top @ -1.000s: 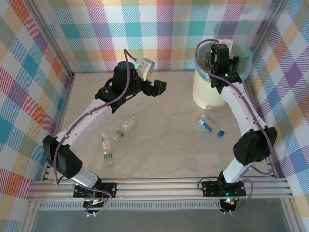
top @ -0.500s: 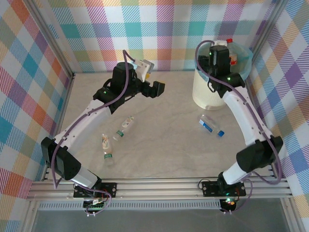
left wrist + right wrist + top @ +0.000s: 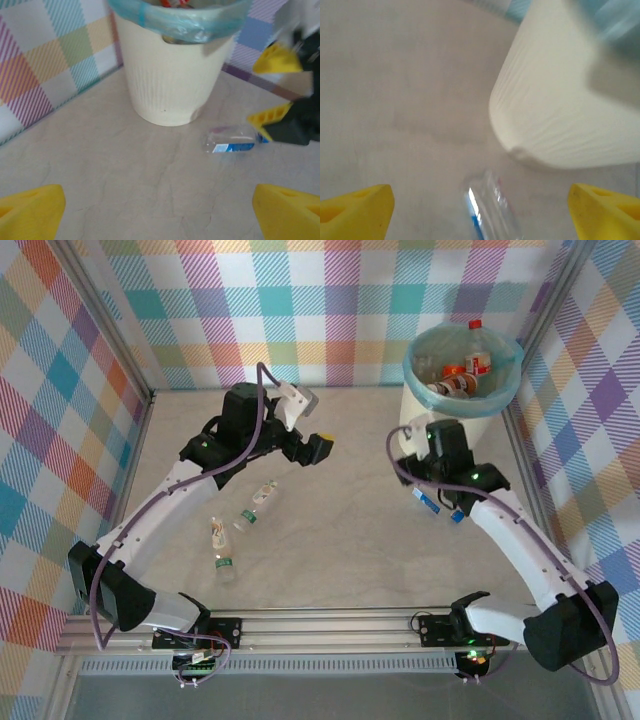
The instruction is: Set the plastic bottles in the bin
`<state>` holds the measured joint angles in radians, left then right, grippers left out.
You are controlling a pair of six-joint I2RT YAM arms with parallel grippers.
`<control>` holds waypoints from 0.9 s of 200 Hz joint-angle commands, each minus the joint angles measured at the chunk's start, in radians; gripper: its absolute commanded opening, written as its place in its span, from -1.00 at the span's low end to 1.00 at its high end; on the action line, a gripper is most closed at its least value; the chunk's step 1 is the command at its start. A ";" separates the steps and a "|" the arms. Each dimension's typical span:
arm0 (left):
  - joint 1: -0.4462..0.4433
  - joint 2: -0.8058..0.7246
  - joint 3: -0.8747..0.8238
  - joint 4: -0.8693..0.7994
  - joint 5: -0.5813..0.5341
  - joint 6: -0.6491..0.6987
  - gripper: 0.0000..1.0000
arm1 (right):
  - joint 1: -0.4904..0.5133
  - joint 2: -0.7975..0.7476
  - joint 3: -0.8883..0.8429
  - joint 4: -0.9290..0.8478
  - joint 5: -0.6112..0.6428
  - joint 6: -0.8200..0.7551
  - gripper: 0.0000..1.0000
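The bin (image 3: 432, 436) is a cream bucket with a teal liner at the back right, also seen in the left wrist view (image 3: 170, 75) and the right wrist view (image 3: 560, 105). Several plastic bottles (image 3: 462, 375) lie inside it. A clear bottle with a blue label (image 3: 434, 500) lies on the table in front of the bin (image 3: 231, 141) (image 3: 492, 212). My right gripper (image 3: 425, 455) (image 3: 272, 87) (image 3: 480, 210) hangs open just above it, empty. Two more bottles (image 3: 256, 506) (image 3: 217, 532) (image 3: 225, 566) lie at the left. My left gripper (image 3: 316, 447) (image 3: 160, 210) is open and empty over the middle of the table.
Checked walls (image 3: 300, 310) close the table on three sides, and an aluminium rail (image 3: 330, 625) runs along the near edge. The marble tabletop (image 3: 340, 540) lies bare between the left bottles and the blue-labelled one.
My right arm has swung back from above the bin and come down over the blue-labelled bottle. The bin's bottles are uncovered. My left arm has drawn back slightly.
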<state>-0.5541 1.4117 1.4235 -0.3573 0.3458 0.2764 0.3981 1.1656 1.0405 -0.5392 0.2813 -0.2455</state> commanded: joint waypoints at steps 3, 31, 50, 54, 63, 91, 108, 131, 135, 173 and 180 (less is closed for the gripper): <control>-0.019 -0.025 -0.016 -0.062 0.118 0.147 0.92 | -0.016 -0.016 -0.095 0.034 -0.040 -0.156 0.85; -0.061 -0.017 -0.030 -0.118 0.230 0.256 0.93 | -0.084 0.032 -0.157 0.049 -0.098 -0.172 0.87; -0.103 -0.002 -0.028 -0.161 0.269 0.313 0.93 | -0.128 0.050 -0.199 0.083 -0.150 -0.184 0.90; -0.112 0.001 -0.029 -0.164 0.273 0.319 0.93 | -0.136 0.054 -0.209 0.093 -0.154 -0.185 0.91; -0.127 0.008 -0.031 -0.165 0.284 0.327 0.93 | -0.149 0.065 -0.222 0.104 -0.167 -0.197 0.93; -0.160 0.035 -0.029 -0.160 0.283 0.326 0.93 | -0.194 0.118 -0.256 0.147 -0.186 -0.218 0.96; -0.171 0.045 -0.022 -0.158 0.270 0.325 0.93 | -0.223 0.149 -0.259 0.157 -0.207 -0.213 0.97; -0.176 0.052 -0.025 -0.135 0.242 0.314 0.92 | -0.241 0.196 -0.254 0.169 -0.222 -0.206 0.98; -0.175 0.054 -0.025 -0.129 0.234 0.307 0.93 | -0.242 0.206 -0.252 0.171 -0.223 -0.205 0.98; -0.177 0.076 -0.023 -0.080 0.144 0.221 0.91 | -0.254 0.308 -0.225 0.173 -0.206 -0.186 0.93; -0.178 0.076 -0.026 -0.072 0.133 0.210 0.90 | -0.257 0.326 -0.220 0.171 -0.205 -0.183 0.91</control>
<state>-0.7200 1.4719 1.4017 -0.4801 0.5320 0.5411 0.1524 1.4414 0.7921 -0.3763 0.0948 -0.4347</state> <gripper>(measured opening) 0.955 0.966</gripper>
